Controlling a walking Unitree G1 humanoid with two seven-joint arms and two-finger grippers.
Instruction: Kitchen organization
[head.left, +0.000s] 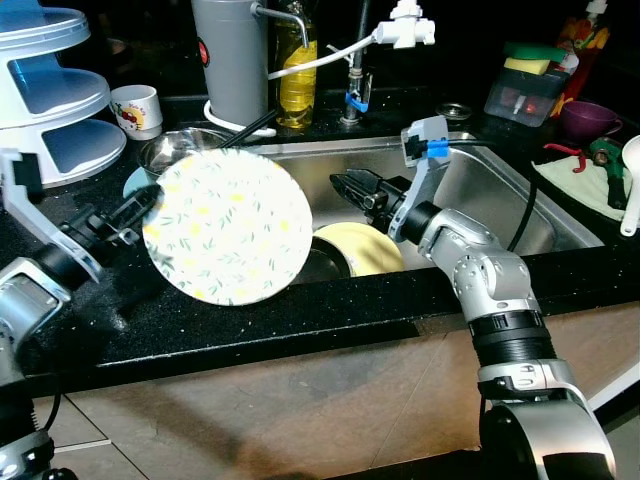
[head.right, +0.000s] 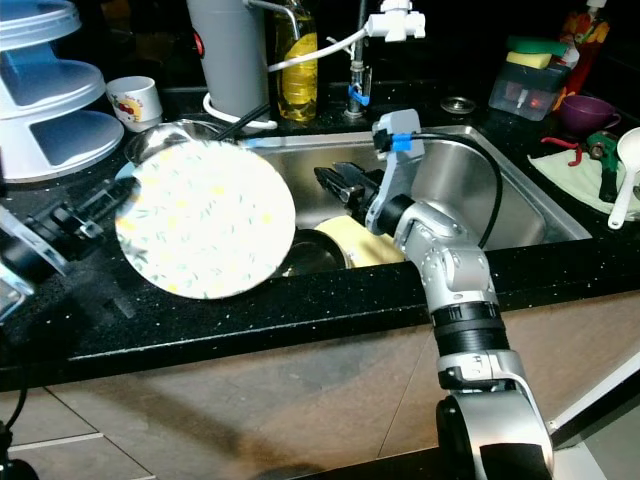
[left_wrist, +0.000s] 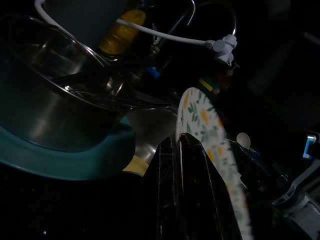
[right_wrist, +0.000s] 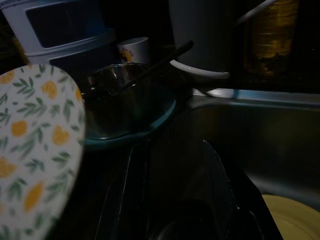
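The left gripper pinches the rim of a floral plate, holding it tilted on edge above the front edge of the black tabletop, with the plate's far side reaching out over the left end of the steel sink. The left wrist view shows the plate edge-on between the black fingers, so the grip is on the rim alone.

The right gripper hovers over the sink above a yellow plate that lies beside a dark dish at the sink's front; its fingers appear spread and hold nothing.

The step in hand looks like moving the floral plate to a resting place, perhaps the white tiered rack at the tabletop's back left corner. A rim pinch on a wide, flat plate gives little control, so the wrist should turn slowly and keep the plate's face from swinging.

Behind the plate a steel bowl sits on a teal plate, with a dark utensil sticking out of it and a mug near it; the plate's path should pass above these. The right gripper is best kept where it is above the sink, well apart from the plate's sweep.
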